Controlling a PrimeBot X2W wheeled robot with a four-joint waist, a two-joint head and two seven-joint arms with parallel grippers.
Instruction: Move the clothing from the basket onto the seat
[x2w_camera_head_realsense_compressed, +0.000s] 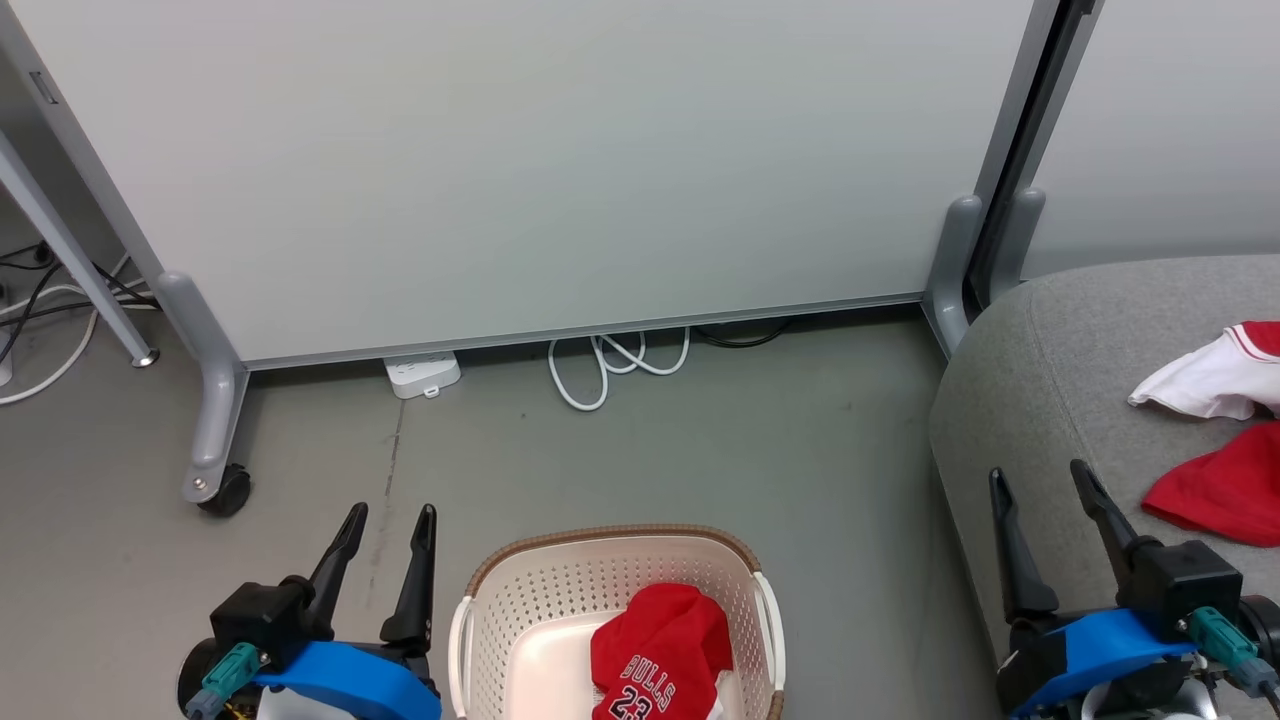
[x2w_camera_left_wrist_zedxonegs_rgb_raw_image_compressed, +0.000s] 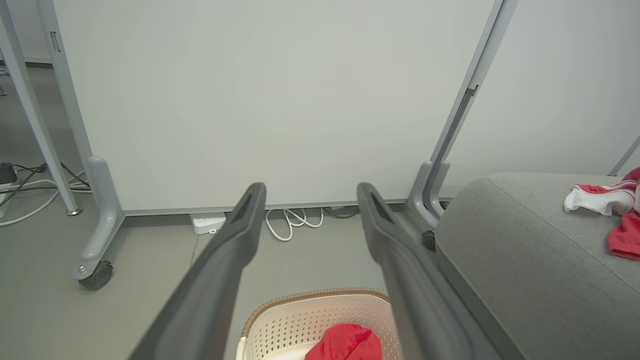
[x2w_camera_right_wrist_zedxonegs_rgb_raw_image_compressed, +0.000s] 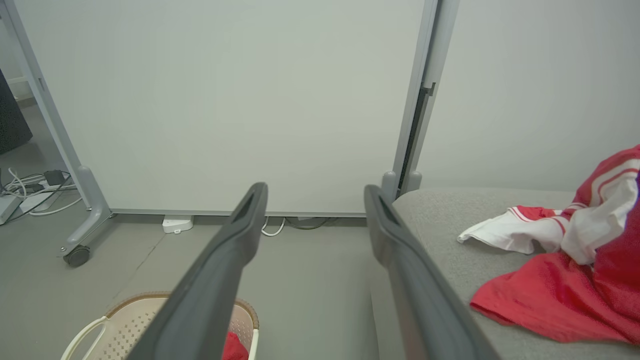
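Over grey floor, hovering between transfers with left claw and right claw spread empty, probably needing a reach into the basket for the jersey.

Two red garments, one basket, one grey seat, two grippers, two white panels, one power strip.

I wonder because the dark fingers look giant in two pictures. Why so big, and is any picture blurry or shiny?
Left wrist view: the left fingers sit right by the wide lens, so they loom huge, edges slightly soft. Right wrist view: same for the right fingers. Head view: soft even light, no glare, the jersey print reads sharp.
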